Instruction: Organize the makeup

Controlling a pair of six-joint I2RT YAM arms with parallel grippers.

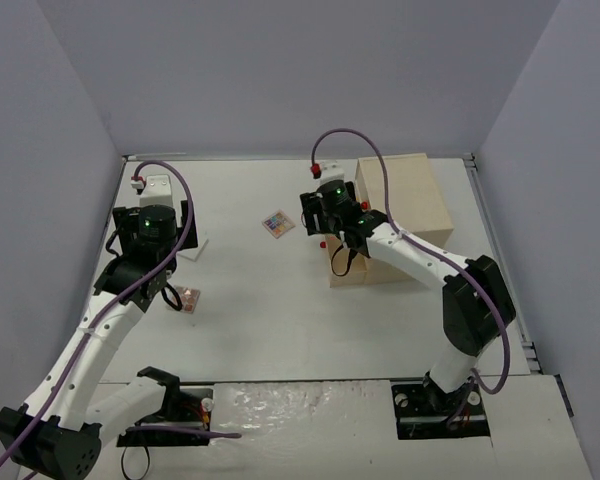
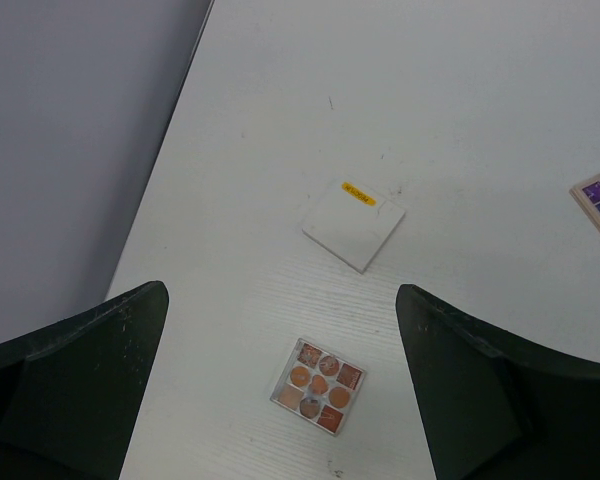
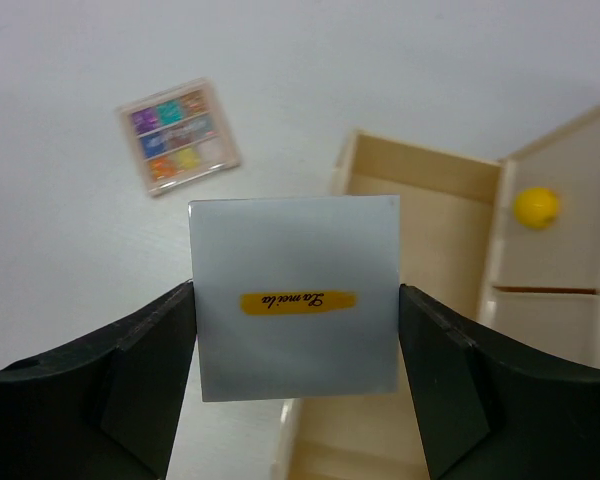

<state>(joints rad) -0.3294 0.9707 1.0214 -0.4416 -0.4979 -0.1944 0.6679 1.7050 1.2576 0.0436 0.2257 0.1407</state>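
Right gripper (image 3: 296,300) is clamped on a white card (image 3: 297,240) with a yellow label, one finger on each side edge, and holds it in the air over the left edge of an open drawer (image 3: 420,165) of the box (image 1: 405,200). A yellow knob (image 3: 535,207) shows on the box front. A colourful palette (image 3: 178,135) lies on the table beyond the card. Left gripper (image 2: 280,300) hangs with its jaws wide apart, holding nothing, above an orange palette (image 2: 318,385) and a second card (image 2: 353,225), which lie near each other without touching.
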